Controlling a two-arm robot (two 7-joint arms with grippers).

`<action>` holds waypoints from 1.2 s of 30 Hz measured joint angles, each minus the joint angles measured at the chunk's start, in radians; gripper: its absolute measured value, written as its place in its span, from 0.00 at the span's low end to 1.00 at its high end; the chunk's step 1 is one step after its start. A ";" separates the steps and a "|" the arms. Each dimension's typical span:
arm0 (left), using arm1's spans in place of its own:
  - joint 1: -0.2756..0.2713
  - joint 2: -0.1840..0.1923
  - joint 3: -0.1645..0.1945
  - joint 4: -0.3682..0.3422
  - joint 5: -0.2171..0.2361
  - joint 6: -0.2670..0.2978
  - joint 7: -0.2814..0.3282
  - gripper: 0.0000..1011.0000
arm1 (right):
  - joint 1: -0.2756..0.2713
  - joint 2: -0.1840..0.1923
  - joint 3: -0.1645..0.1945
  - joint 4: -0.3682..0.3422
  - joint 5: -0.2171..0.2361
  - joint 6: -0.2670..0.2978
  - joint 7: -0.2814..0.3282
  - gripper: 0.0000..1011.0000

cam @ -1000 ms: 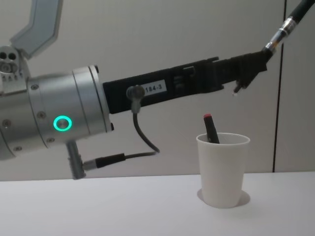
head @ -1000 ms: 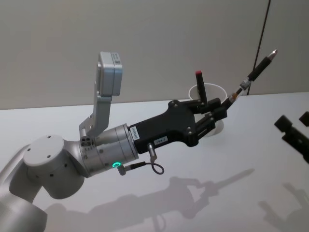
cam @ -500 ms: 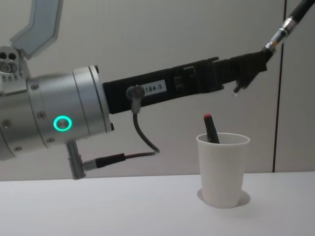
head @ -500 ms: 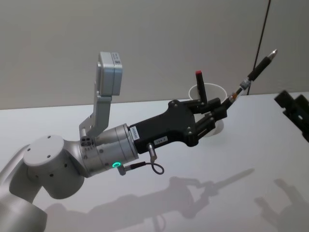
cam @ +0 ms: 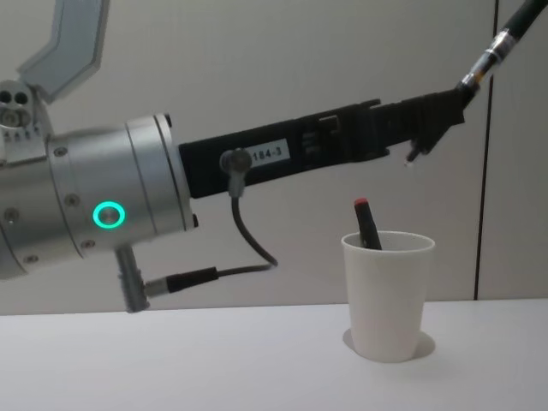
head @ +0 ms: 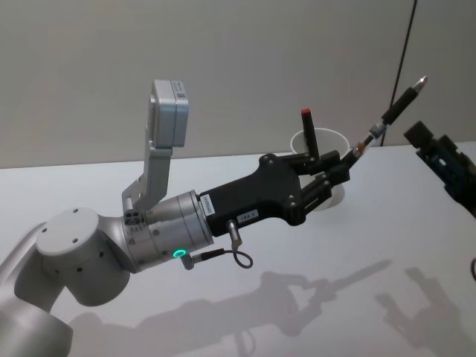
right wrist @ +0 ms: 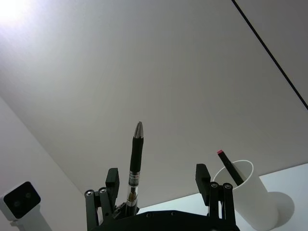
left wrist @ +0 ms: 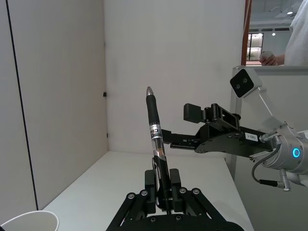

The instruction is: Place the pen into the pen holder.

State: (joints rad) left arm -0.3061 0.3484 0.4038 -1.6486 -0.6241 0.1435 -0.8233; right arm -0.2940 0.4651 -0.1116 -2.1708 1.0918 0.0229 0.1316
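The left gripper [head: 346, 162] had its jaws clamped on the lower end of a black silver-tipped pen [head: 394, 108], tilted upward above a white paper cup [cam: 385, 291] near the white desk's [cam: 171, 360] far edge. A red-capped black pen [cam: 366, 224] leaned inside the cup. The right gripper [head: 433, 141] hung over the desk's right edge, jaws apart.

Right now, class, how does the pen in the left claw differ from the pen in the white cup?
The held pen is clamped aloft in the left claw; the cup pen leans inside the pen holder. The held pen ends in a silver tip, the cup pen in a red cap. Both have dark barrels.
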 joint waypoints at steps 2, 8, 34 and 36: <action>0.000 0.000 0.000 0.000 0.000 0.000 0.000 0.18 | 0.009 -0.009 -0.006 0.000 -0.004 0.004 -0.007 0.99; 0.000 0.000 0.000 0.000 0.000 0.000 0.000 0.18 | 0.047 -0.046 -0.030 0.010 -0.026 0.015 -0.029 0.99; 0.000 0.000 0.000 0.000 0.000 0.000 0.000 0.18 | 0.154 -0.142 -0.101 0.060 -0.116 0.061 -0.071 0.99; 0.000 0.000 0.000 0.000 0.000 0.000 0.000 0.18 | 0.156 -0.143 -0.102 0.061 -0.117 0.062 -0.073 0.99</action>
State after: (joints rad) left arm -0.3061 0.3485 0.4039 -1.6486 -0.6241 0.1435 -0.8234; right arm -0.1377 0.3218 -0.2135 -2.1098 0.9751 0.0849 0.0589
